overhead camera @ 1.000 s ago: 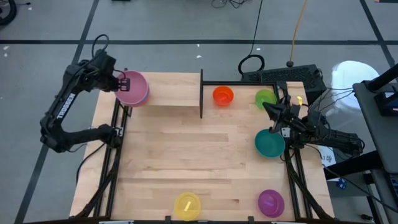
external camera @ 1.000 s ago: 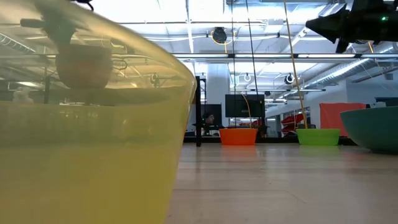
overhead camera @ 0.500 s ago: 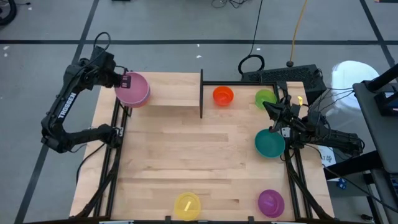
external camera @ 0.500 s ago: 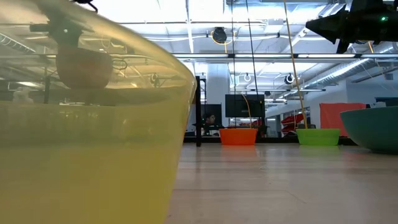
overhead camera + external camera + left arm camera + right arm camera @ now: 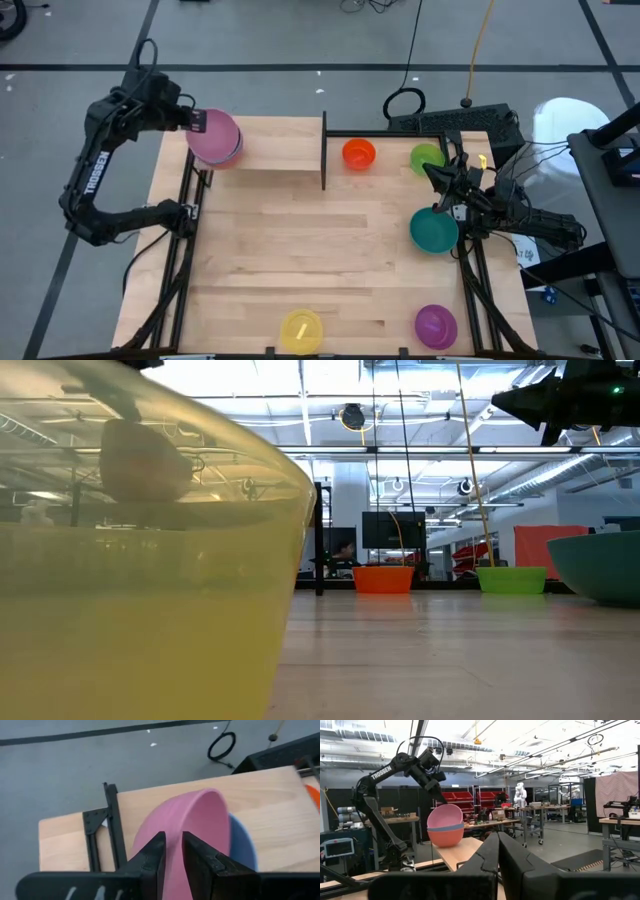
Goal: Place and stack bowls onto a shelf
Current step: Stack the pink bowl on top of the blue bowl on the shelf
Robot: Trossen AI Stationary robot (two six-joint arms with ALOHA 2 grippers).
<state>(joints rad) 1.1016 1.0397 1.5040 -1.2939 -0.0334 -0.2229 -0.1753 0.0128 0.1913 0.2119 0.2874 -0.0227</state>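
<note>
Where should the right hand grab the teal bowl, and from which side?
Pinch the teal bowl by its thin rim, coming straight down: it sits upright with its mouth open, too wide to span. The rim's right side is probably handiest, nearest the right hand.

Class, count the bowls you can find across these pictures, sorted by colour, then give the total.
pink bowl: 1
blue bowl: 1
red bowl: 1
orange bowl: 1
green bowl: 1
teal bowl: 1
yellow bowl: 1
purple bowl: 1
Total: 8 bowls
</note>
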